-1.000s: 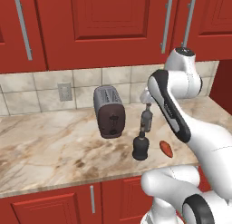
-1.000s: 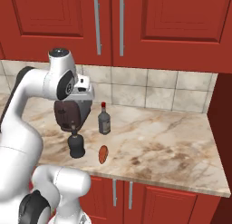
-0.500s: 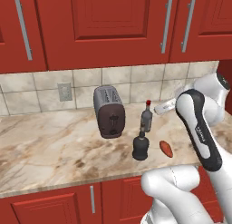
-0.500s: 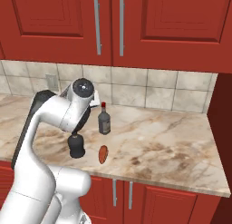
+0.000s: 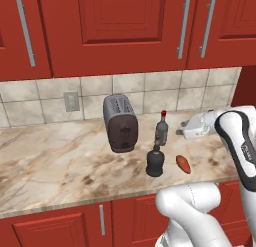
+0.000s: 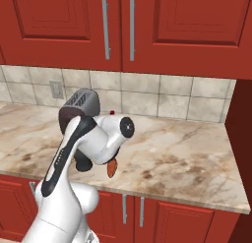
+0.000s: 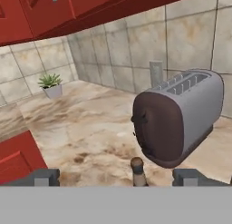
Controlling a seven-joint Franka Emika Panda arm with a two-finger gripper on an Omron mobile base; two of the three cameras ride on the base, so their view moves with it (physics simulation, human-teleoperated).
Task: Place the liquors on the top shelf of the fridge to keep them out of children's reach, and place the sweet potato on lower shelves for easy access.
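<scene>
On the marble counter [image 5: 60,161] stand the two liquors: a slim grey bottle with a red cap [image 5: 161,128] and, nearer the front, a squat black bottle [image 5: 154,162]. The orange sweet potato [image 5: 183,164] lies just right of the black bottle. My gripper [image 5: 181,130] hovers low to the right of the slim bottle, pointing toward the black bottle, open and holding nothing. In the hand view a bottle's cap [image 7: 137,164] rises between the widely spread fingertips [image 7: 45,177]. The right base view shows the red cap [image 6: 112,112] and the sweet potato [image 6: 112,168] past my arm. The fridge and its shelves are out of view.
A grey toaster [image 5: 120,123] stands left of the bottles, close behind them from the hand's side [image 7: 181,119]. Red cabinets [image 5: 125,26] hang above the tiled wall. A small potted plant [image 7: 51,85] sits far along the counter.
The arm has swung down from a raised pose to the right of the bottles, bringing the hand low and level with the slim bottle. The bottles and sweet potato have not moved.
</scene>
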